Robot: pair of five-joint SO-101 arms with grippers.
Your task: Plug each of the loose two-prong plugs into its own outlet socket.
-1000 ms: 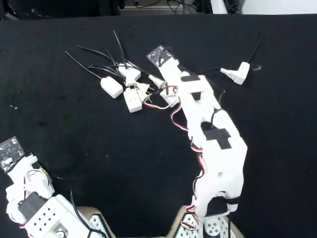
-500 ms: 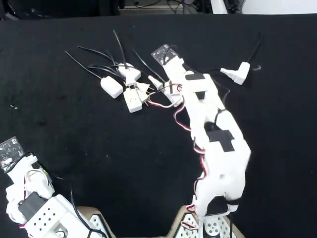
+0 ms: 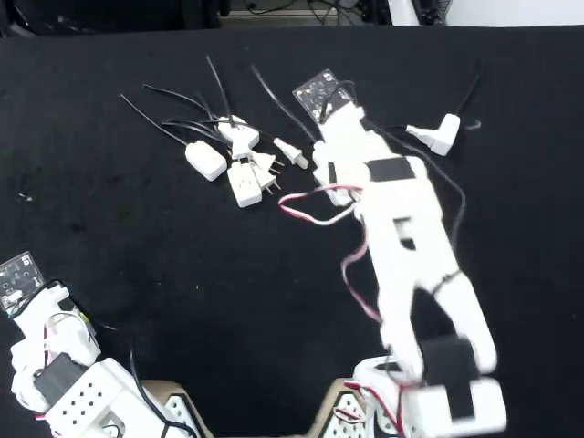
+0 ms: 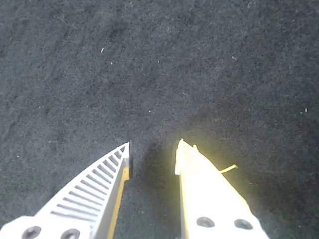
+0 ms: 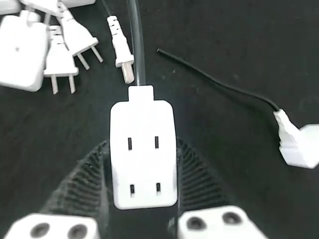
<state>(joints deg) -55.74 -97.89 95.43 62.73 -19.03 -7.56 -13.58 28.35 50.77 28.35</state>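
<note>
- Your right gripper has its jaws clamped on the socket, cord end pointing at the loose plugs close by.
- Your left gripper hangs part-open over the black table.

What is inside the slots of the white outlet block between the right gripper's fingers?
Nothing: all four slots of the outlet block are empty. The right gripper holds its two sides. Whatever lies under the block is covered.
</note>
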